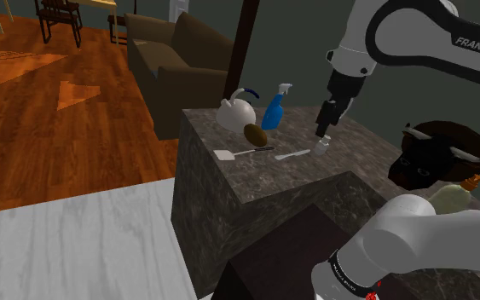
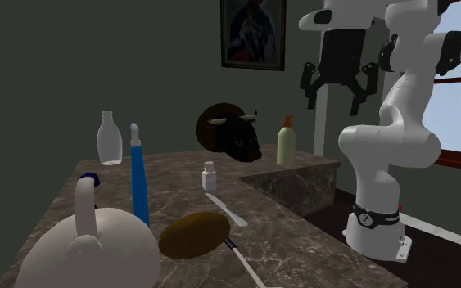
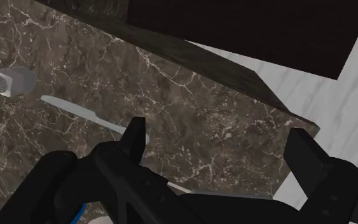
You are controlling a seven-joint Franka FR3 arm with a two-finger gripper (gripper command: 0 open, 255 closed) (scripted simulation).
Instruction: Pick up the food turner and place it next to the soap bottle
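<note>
Marble table (image 1: 214, 204) carries one white-headed food turner (image 1: 243, 152), flat near the edge facing the wood floor (image 1: 59, 128), just beside one brown potato (image 1: 257, 134); lying so, its thin handle probably wants a pinch from above. One black tool (image 2: 333, 88) hangs over the table, fingers spread and empty, presumably ready to descend. One soap bottle (image 2: 286, 143) stands well apart at the opposite end, beside one bull head (image 2: 230, 135); one knife (image 1: 293, 155), one kettle (image 1: 234, 111) too.

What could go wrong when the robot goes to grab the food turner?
The hand hangs open over the counter near a small shaker, which it might bump coming down. A brown lump lies close beside the food turner and could get knocked. A similar pale utensil nearby might get grabbed instead.
</note>
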